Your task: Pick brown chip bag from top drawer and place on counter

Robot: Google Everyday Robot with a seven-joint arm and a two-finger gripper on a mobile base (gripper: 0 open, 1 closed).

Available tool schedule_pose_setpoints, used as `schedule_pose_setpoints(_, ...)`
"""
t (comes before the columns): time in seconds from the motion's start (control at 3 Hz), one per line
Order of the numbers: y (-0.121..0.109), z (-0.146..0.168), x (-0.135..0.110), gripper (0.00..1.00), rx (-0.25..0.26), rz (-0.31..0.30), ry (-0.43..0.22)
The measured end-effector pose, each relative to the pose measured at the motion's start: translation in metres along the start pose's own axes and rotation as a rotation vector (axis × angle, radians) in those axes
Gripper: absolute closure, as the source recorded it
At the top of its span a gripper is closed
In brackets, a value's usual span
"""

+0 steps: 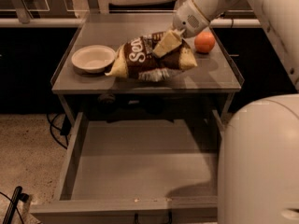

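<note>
The brown chip bag with cream ends and white lettering hangs over the front middle of the counter, close above its surface. My gripper is shut on the bag's upper right part, reaching in from the upper right. The top drawer is pulled open below the counter, its grey floor bare, with a small dark handle at its front edge.
A white bowl sits on the counter's left side, just left of the bag. An orange fruit sits at the counter's right. My white arm body fills the lower right, over the drawer's right corner.
</note>
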State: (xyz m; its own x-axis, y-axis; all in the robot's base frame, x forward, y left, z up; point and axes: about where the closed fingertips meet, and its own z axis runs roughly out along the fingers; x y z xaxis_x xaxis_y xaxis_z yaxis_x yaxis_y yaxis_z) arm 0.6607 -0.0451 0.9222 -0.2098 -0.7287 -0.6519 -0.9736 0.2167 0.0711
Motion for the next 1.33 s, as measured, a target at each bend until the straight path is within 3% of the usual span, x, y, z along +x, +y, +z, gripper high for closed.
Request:
schedule_pose_setpoints(0.33, -0.038, -0.021, -0.015, 0.98, 0.086, -0.019, -0.058)
schedule_pose_setpoints(0.67, -0.039, -0.025, -0.02, 0.73, 0.095, -0.028, -0.065)
schedule_pose_setpoints(1.33, -0.037, -0.012, -0.007, 0.27, 0.069, -0.005, -0.07)
